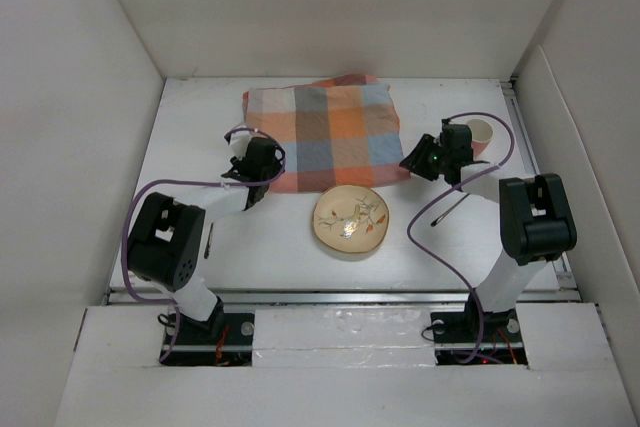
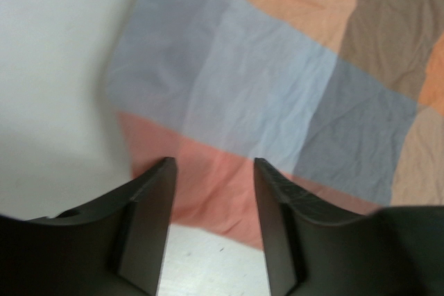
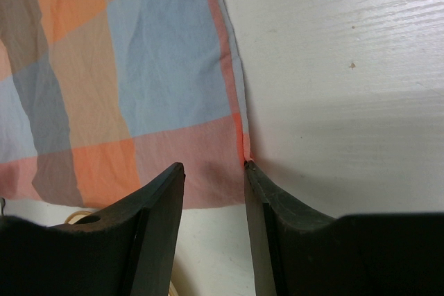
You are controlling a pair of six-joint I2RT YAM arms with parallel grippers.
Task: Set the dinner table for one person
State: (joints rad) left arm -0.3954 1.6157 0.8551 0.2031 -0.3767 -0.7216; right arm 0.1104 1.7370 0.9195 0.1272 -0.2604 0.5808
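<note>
The dinner table (image 1: 270, 257) is a plain white top. An orange, blue and grey checked cloth (image 1: 320, 137) lies flat at its far middle. My left gripper (image 1: 238, 173) is open and empty, its jaws just above the cloth's near left corner (image 2: 201, 192). My right gripper (image 1: 414, 161) is open and empty, its jaws over the cloth's near right corner (image 3: 208, 164). A cream plate with a floral pattern (image 1: 351, 221) sits just in front of the cloth, between the arms. A small pink cup (image 1: 481, 133) stands behind the right wrist.
A thin dark item (image 1: 209, 240) lies on the table by the left arm, and another (image 1: 447, 212) lies near the right arm. White walls enclose the table on three sides. Purple cables loop over both arms.
</note>
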